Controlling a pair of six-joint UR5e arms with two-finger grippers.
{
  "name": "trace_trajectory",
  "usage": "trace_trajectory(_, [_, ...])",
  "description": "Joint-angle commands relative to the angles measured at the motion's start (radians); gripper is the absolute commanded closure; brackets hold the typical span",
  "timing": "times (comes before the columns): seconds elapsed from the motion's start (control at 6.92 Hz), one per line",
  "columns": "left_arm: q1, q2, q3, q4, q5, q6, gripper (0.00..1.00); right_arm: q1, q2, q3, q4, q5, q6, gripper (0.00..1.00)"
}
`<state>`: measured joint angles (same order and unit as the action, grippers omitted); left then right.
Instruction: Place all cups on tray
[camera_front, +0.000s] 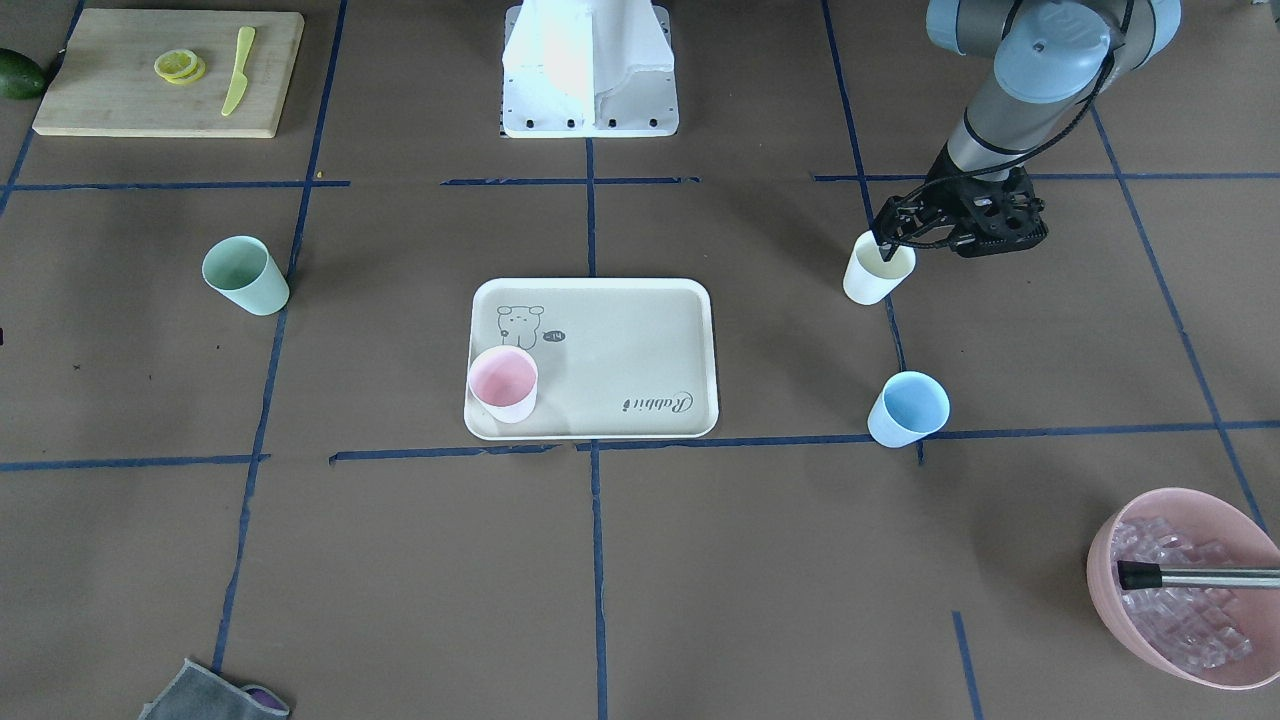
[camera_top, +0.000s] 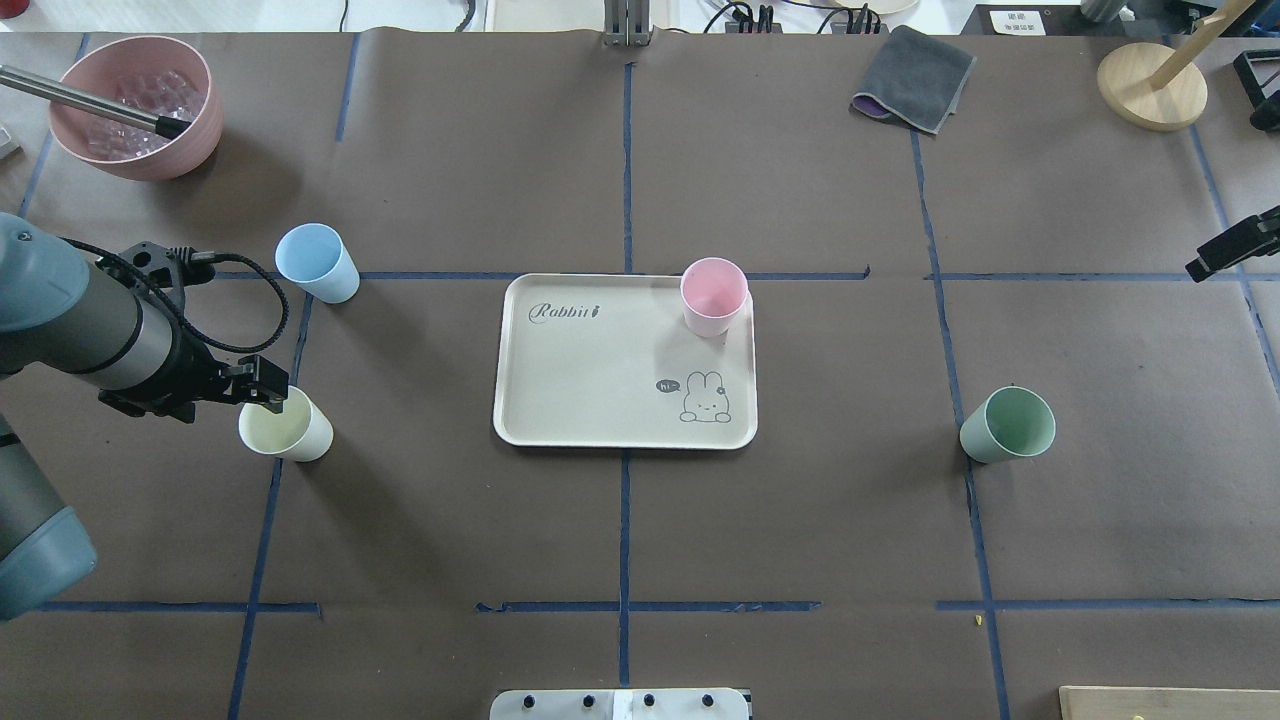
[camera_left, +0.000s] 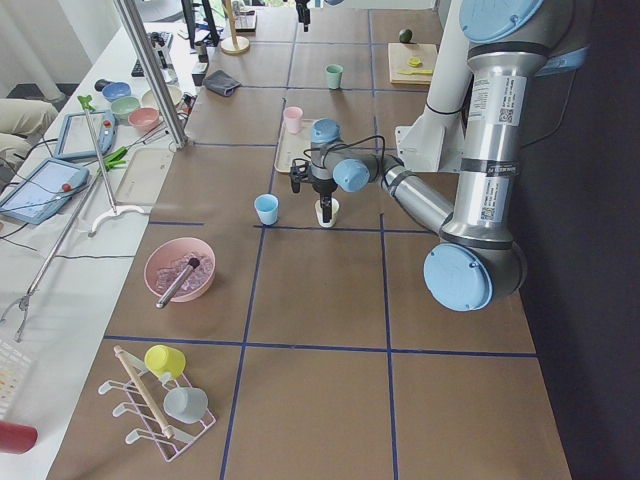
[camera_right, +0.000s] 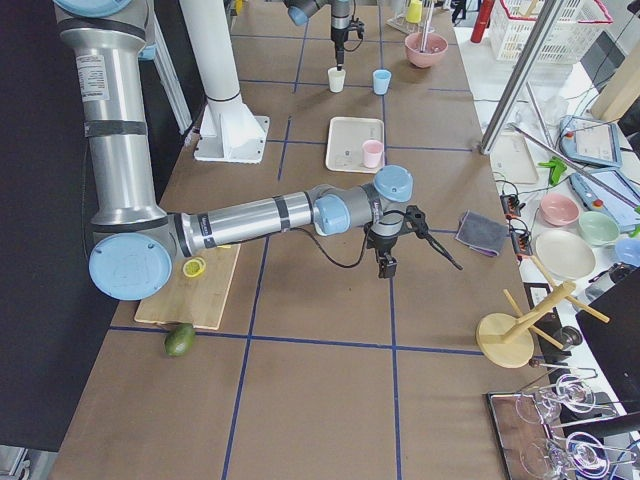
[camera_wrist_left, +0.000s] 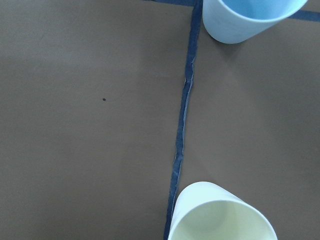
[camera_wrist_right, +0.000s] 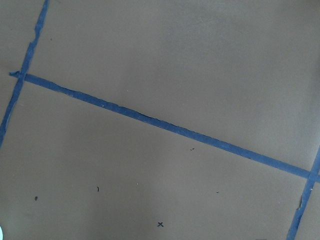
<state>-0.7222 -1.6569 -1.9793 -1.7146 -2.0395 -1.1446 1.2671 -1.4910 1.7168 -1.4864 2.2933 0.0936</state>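
The cream-beige tray (camera_front: 620, 340) (camera_top: 600, 370) lies at the table's middle. The pink cup (camera_front: 503, 383) (camera_top: 714, 296) stands upright on one of its corners. The cream-yellow cup (camera_front: 878, 270) (camera_top: 287, 427) (camera_wrist_left: 220, 215) stands on the table. My left gripper (camera_front: 888, 243) (camera_top: 268, 388) is at its rim, looks open, one finger just above it. The light blue cup (camera_front: 908, 408) (camera_top: 317, 262) (camera_wrist_left: 250, 20) stands close by. The mint green cup (camera_front: 245, 275) (camera_top: 1008, 424) stands alone on the other side. My right gripper (camera_top: 1200, 266) hangs empty over bare table; its jaws stand open.
A pink bowl (camera_front: 1108, 610) (camera_top: 140, 165) of ice cubes with a metal handle in it stands beyond the blue cup. A wooden cutting board (camera_front: 120, 110) holds lemon slices and a knife. A grey cloth (camera_top: 915, 78) and a wooden stand (camera_top: 1150, 85) sit at the far right.
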Motion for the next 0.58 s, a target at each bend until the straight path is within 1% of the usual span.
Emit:
trace_trajectory(0.0, [0.009, -0.024, 0.045, -0.002, -0.002, -0.003, 0.46, 0.0, 0.0, 0.0, 0.0, 0.0, 0.0, 0.01])
trace_trajectory(0.14, [0.01, -0.035, 0.057, -0.002, -0.002, -0.004, 0.64, 0.0, 0.0, 0.0, 0.0, 0.0, 0.0, 0.01])
trace_trajectory(0.29, [0.01, -0.037, 0.056, -0.002, -0.002, -0.02, 0.87, 0.0, 0.0, 0.001, 0.0, 0.0, 0.0, 0.01])
trace_trajectory(0.43, [0.01, -0.037, 0.042, -0.002, -0.004, -0.017, 1.0, 0.0, 0.0, 0.003, 0.0, 0.0, 0.003, 0.01])
